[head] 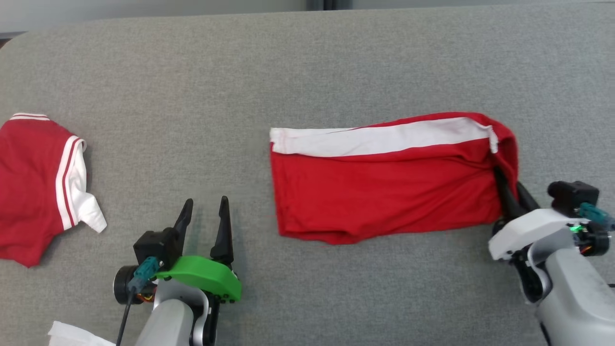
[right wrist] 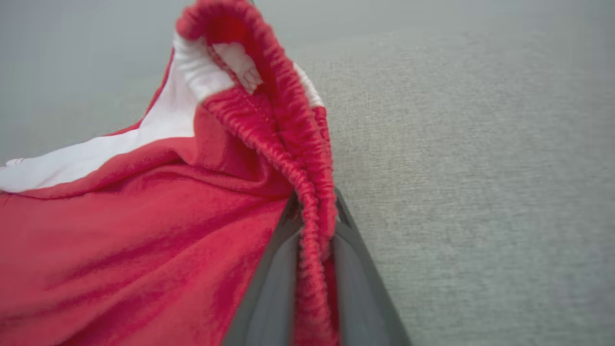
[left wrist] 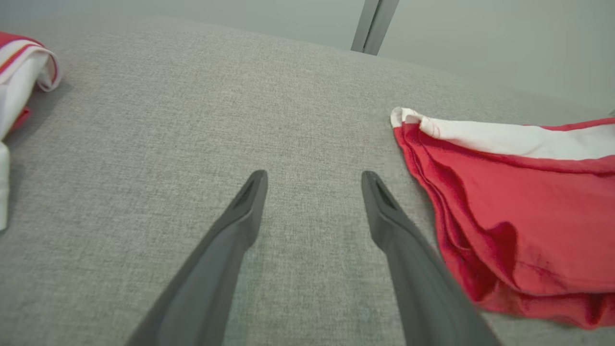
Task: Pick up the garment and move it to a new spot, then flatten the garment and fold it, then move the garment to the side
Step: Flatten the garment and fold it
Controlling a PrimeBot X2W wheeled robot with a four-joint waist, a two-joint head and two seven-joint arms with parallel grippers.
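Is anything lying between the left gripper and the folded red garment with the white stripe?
No. Head and left wrist views show bare grey fabric surface between the open left gripper and the red garment with the white stripe.

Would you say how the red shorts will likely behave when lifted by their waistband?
Probably floppy: the red shorts lie folded and wrinkled. Likely light, being thin cloth. The right gripper, shut on the ribbed waistband, should hold without slipping.

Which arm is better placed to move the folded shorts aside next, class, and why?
The right arm: its jaws are clamped on the waistband end of the shorts. On the left arm the jaws stand open over the table, beside the shorts and not touching them.
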